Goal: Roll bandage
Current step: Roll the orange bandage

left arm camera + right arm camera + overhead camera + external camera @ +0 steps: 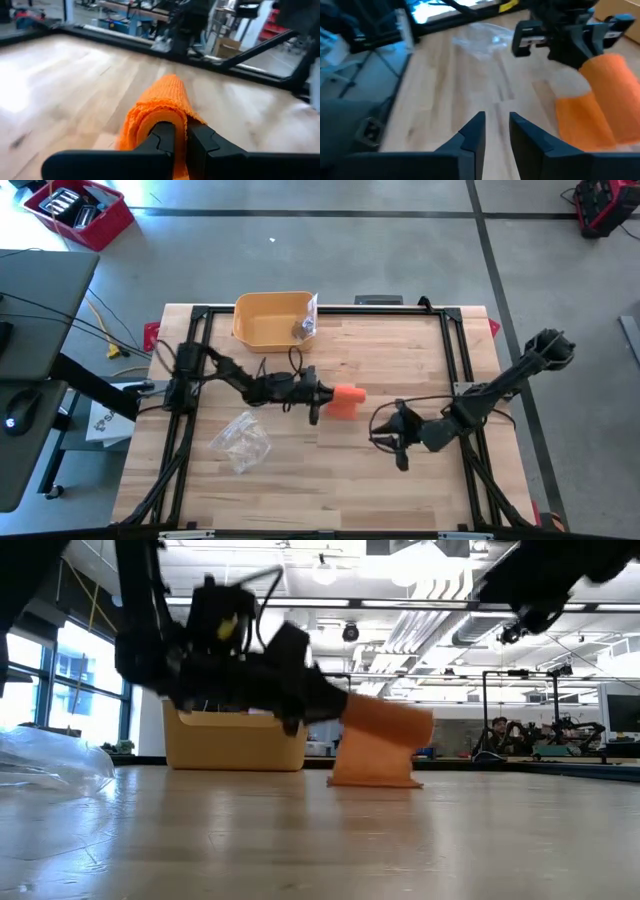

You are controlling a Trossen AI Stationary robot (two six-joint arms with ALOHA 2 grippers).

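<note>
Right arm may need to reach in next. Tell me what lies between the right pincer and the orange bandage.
Nothing visible. Bare wood separates the right pincer from the bandage, which the left pincer holds shut at its rolled end. The plastic bag and yellow bin sit off to the side.

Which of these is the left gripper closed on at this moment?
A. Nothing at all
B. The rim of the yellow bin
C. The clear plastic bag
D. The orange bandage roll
D. In the left wrist view the left gripper has its fingers pinched on the end of the orange bandage roll, and the high view shows that roll at its tip.
</note>
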